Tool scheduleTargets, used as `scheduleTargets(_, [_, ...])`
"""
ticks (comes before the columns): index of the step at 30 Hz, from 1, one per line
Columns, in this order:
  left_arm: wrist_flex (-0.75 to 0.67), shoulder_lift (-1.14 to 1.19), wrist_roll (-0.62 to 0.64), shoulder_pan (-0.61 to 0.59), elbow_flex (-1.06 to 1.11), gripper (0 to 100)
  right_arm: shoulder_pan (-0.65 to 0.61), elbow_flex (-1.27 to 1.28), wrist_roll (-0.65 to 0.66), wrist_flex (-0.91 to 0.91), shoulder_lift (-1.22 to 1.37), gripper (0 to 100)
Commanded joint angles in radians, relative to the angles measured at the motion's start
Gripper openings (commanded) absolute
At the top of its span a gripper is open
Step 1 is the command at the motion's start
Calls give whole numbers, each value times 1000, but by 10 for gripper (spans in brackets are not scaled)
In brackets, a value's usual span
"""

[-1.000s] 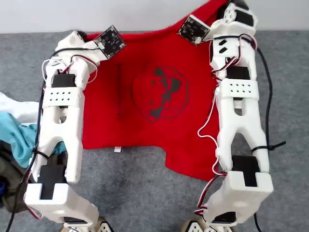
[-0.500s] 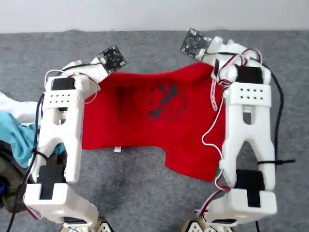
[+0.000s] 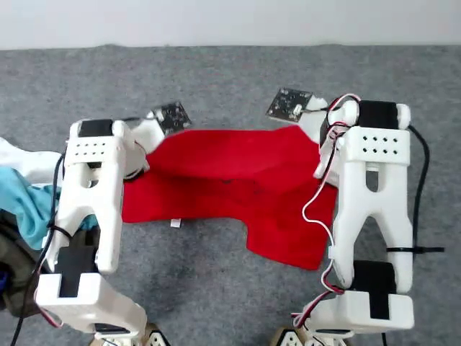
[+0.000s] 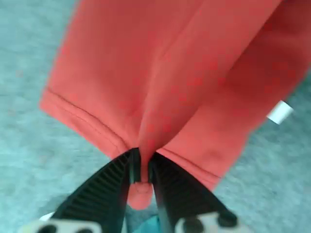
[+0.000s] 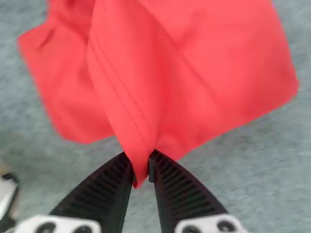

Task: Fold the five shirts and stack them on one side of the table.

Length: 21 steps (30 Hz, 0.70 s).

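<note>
Across the frame's middle, on the grey felt-like table, lies the soft red shirt, doubled over. The left gripper and right gripper each pinch a stitched fold between ribbed black jaws.

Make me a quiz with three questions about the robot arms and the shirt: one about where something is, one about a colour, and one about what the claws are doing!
1. Where is the pile of other clothes?
A. beside the left arm
B. beside the right arm
C. in the middle of the table

2. What colour is the shirt in the claws?
A. blue
B. red
C. yellow

3. What are the left claw and right claw doing?
A. both open
B. both shut on the shirt
C. one open, one shut

Answers:
1 A, the pile lies right next to the left arm.
2 B, it is red in every view.
3 B, each wrist view shows red cloth pinched in its claw.
</note>
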Motion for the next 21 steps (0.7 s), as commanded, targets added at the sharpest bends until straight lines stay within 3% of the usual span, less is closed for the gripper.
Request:
scheduleTargets(1, [17,-9,-35,-9,33,14,13,-8,-12,62,-61,10])
scheduleTargets(11, [17,-9,-38,-8,93,15,-18,325,-11,61,-251,10])
scheduleTargets(21, [17,-9,-38,-9,96,18,-19,477,-43,58,-318,16])
